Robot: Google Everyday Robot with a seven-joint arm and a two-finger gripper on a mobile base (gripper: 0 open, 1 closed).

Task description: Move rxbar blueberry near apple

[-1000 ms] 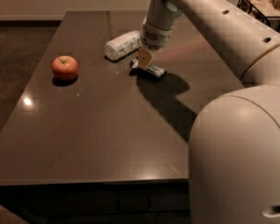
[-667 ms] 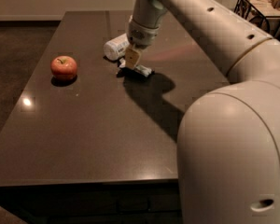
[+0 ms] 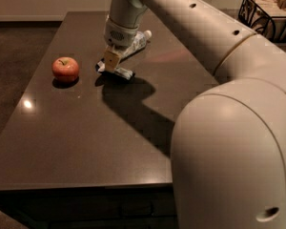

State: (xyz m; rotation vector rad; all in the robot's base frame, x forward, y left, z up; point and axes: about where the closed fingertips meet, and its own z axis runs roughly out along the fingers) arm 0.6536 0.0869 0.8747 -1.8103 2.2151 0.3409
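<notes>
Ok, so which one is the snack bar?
Look at the dark table, right of the red apple. The gripper holds the snack bar there. It is small, flat and mostly white with dark ends, unlike the bigger white bottle behind it.

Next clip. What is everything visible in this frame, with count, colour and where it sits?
table: one, dark brown, fills most of the view
apple: one, red, left part of the table
rxbar blueberry: one, mostly white wrapper with dark ends, right of the apple, apart from it
bottle: one, white, lying behind the bar
wire basket: one, black, top right, on the table
arm: one, cream, reaching in from the right
gripper: one, over the bar, fingers closed on it
</notes>
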